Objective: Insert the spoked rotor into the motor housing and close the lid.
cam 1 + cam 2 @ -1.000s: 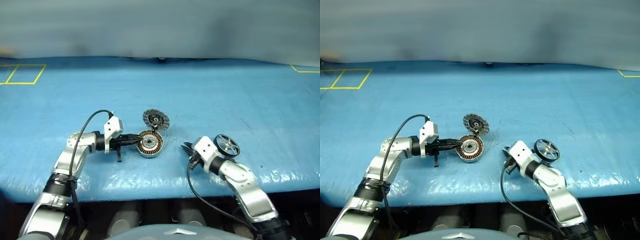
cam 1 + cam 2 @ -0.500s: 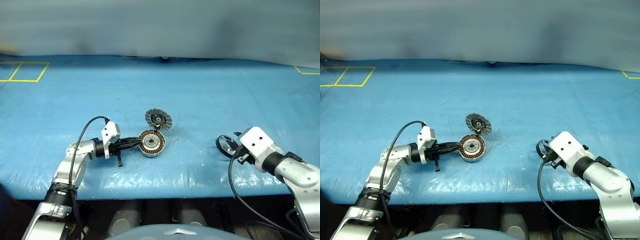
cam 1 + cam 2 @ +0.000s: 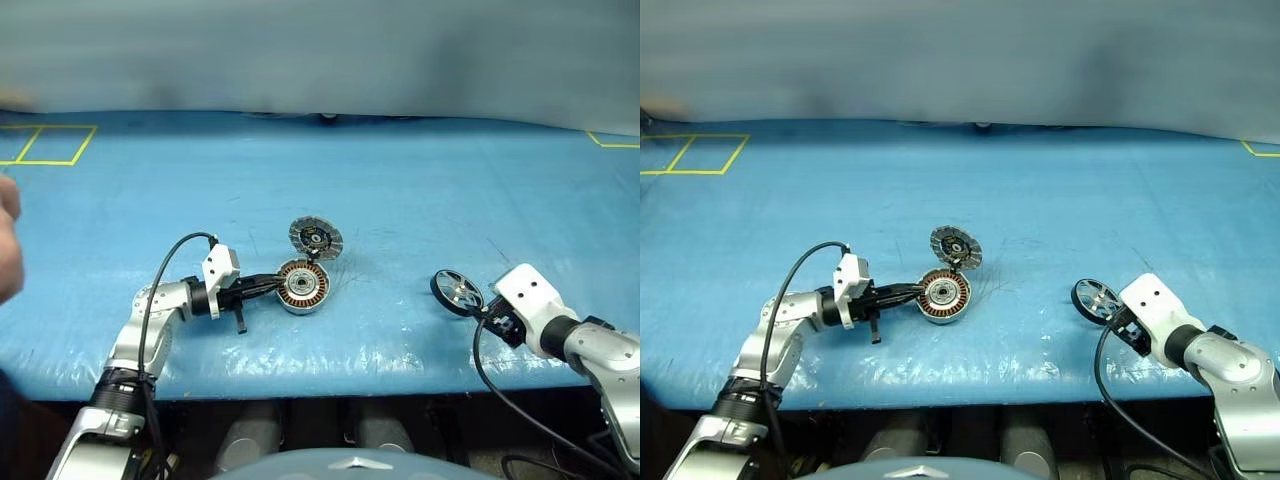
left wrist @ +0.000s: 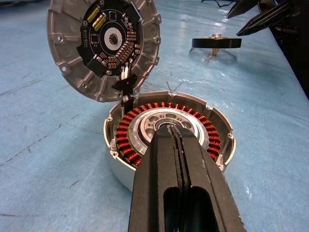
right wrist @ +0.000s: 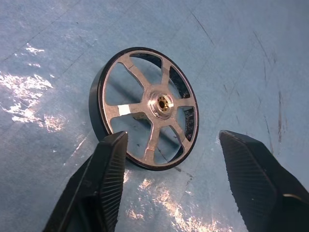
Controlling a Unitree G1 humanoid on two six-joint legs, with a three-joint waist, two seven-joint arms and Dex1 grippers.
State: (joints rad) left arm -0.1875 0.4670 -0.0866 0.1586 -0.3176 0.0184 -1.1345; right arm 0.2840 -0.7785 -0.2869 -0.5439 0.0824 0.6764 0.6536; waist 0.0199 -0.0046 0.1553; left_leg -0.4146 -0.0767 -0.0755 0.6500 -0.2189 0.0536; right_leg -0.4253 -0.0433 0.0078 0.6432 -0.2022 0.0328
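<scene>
Spoked rotor sits free on the blue table, at 3 o'clock from the motor housing and well apart from it. Lid stands tilted open at the housing's 12 o'clock. Right gripper just right of the rotor, jaws spread wide, angled down. Risk: one finger clips the rim and skids it away. Left gripper level, jaws pressed together, tips over the housing's left rim.

Glossy blue table, yellow markings
</scene>
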